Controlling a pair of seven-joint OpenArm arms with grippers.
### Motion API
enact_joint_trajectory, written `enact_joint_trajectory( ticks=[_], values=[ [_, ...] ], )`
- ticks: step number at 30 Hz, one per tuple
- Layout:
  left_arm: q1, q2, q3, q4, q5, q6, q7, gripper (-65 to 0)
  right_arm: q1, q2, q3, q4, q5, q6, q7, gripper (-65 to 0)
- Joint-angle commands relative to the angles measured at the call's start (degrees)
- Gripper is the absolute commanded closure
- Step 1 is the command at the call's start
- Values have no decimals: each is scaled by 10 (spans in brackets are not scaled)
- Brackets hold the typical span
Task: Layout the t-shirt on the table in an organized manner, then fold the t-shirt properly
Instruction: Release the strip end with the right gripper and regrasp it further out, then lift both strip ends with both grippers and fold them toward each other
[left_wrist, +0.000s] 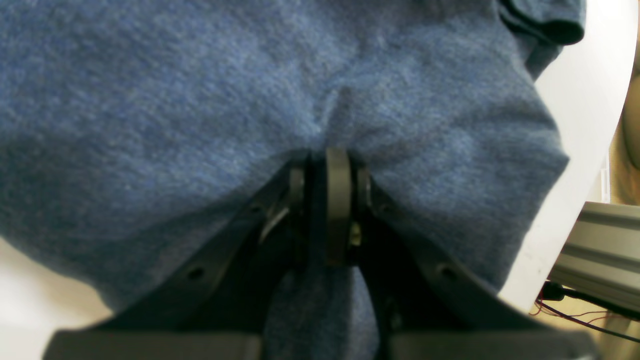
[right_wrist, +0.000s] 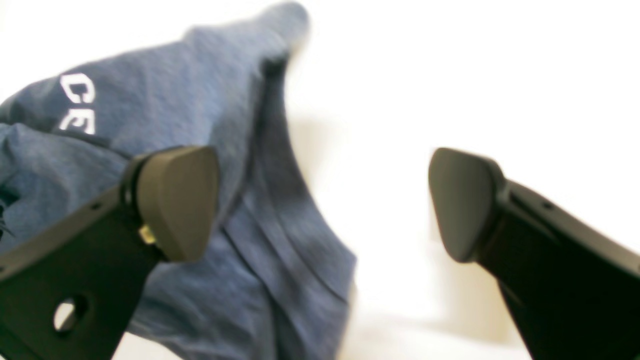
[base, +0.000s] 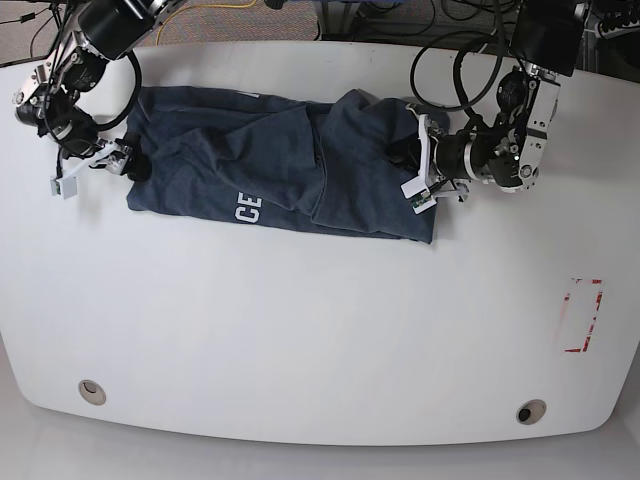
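Observation:
The dark navy t-shirt (base: 280, 165) lies bunched and creased across the far part of the white table (base: 300, 330). White letters "CE" (base: 248, 209) show near its front edge. My left gripper (base: 418, 170) is at the shirt's right end. In the left wrist view it (left_wrist: 332, 167) is shut on a pinch of the blue fabric (left_wrist: 200, 110). My right gripper (base: 126, 162) is at the shirt's left end. In the right wrist view it (right_wrist: 320, 202) is open and empty, with one finger (right_wrist: 177, 200) over the shirt (right_wrist: 210, 150) and the other (right_wrist: 462, 200) over bare table.
Two round metal grommets (base: 91, 391) (base: 531, 411) sit near the table's front edge. A red-outlined rectangle (base: 583, 315) is at the right. Cables lie behind the far edge (base: 450, 50). An aluminium rail (left_wrist: 600, 250) shows past the table's edge (left_wrist: 575, 150).

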Motion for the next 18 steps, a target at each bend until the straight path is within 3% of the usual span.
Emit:
enact_joint_trajectory(
  ticks=[1, 10, 18],
  values=[
    [1, -7, -1, -2, 51, 10, 42, -31, -6, -8, -16, 4, -1, -3, -13, -650],
    [1, -7, -1, -1, 51, 10, 42, -31, -23, -89, -61, 69, 0, -3, -13, -650],
    [1, -6, -1, -1, 51, 10, 42, -31, -37, -114, -62, 103, -2, -3, -14, -617]
  ],
)
